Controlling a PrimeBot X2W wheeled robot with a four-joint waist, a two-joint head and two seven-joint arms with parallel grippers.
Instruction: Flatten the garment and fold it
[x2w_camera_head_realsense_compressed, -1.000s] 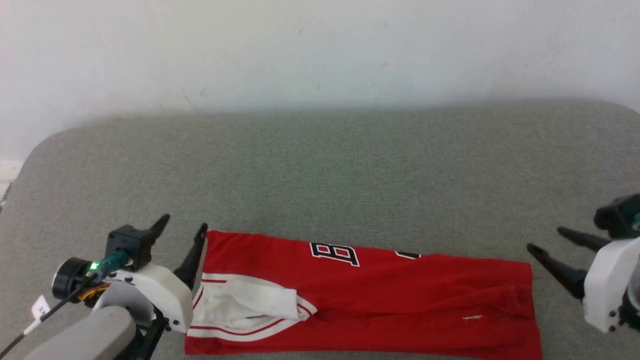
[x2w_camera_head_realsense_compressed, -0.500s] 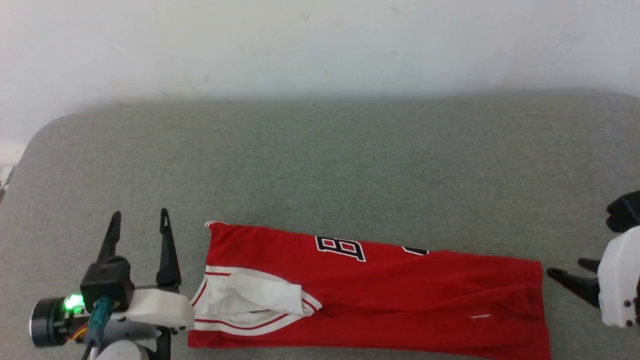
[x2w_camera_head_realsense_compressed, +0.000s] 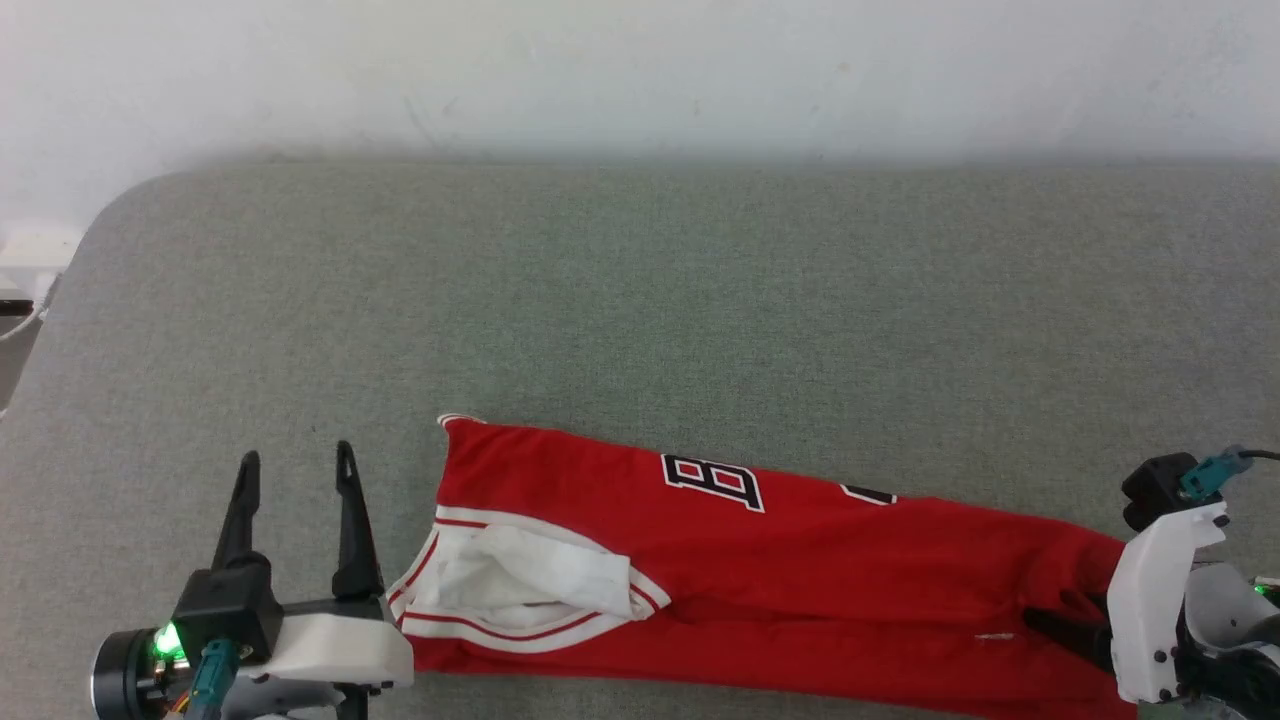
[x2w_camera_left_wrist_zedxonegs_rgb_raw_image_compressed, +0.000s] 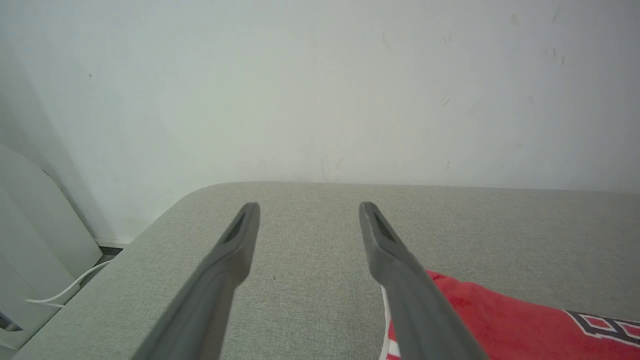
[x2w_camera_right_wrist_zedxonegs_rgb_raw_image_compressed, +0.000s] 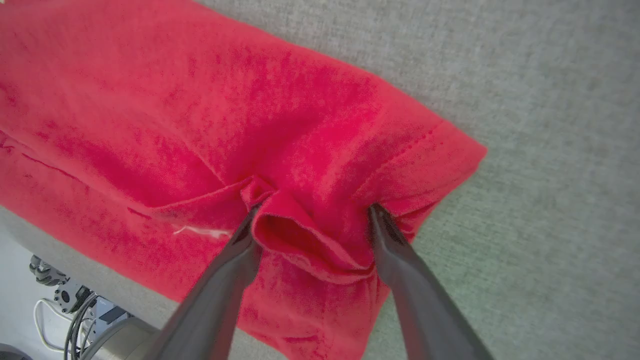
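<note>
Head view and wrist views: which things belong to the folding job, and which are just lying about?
Job: garment; left gripper, open, beside it; right gripper, open, astride a fold; grey padded surface.
Lying about: white cable; wall.

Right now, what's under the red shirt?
The grey fabric surface shows all around the garment, so the garment lies on that. Whatever is beneath the folded cloth is covered and cannot be seen.

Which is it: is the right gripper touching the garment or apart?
Touching. In the right wrist view the right gripper presses its open jaws into the garment, a fold bunched between them.
</note>
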